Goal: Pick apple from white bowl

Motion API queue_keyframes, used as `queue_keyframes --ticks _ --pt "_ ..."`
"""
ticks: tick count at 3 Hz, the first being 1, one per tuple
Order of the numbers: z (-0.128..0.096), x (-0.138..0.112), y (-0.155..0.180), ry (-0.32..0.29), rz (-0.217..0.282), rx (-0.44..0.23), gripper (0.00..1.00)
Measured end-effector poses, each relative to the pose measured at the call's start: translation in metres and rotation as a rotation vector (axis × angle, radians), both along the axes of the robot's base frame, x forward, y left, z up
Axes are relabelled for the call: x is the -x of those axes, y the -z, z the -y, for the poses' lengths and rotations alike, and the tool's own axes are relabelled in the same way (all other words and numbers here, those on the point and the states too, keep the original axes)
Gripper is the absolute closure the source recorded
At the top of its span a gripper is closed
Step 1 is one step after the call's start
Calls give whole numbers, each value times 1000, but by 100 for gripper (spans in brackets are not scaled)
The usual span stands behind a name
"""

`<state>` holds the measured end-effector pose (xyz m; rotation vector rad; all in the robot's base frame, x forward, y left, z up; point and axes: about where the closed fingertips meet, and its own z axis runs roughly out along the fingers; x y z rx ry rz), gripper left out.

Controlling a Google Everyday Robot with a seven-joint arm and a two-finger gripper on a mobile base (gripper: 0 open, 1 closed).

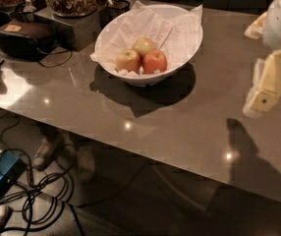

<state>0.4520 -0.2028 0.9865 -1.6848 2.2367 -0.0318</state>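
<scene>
The white bowl [180, 55], wide and lined with crumpled white paper, stands on the grey table [180, 127] at the back middle. Three apples lie in it. The reddest, orange-red apple [154, 61] is at the front right of the group. A paler apple [127, 60] lies to its left and another [143, 45] behind them. My gripper [261, 98] hangs at the right edge of the camera view, above the table and well to the right of the bowl, apart from it. It holds nothing that I can see.
A black device with cables [22, 38] lies at the back left. Jars of snacks on a dark stand [71, 6] are behind the bowl's left side. Cables and a blue box [0, 178] lie on the floor below the table's near edge.
</scene>
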Motion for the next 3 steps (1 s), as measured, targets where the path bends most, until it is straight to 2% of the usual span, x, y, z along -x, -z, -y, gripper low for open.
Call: queue_keyframes --ticks 1,2,3 --pt "-28 -33 -20 -26 9 -69 0" --pt "-31 -37 -28 -29 38 -75 0" --pt "-27 -42 -22 17 42 -77 0"
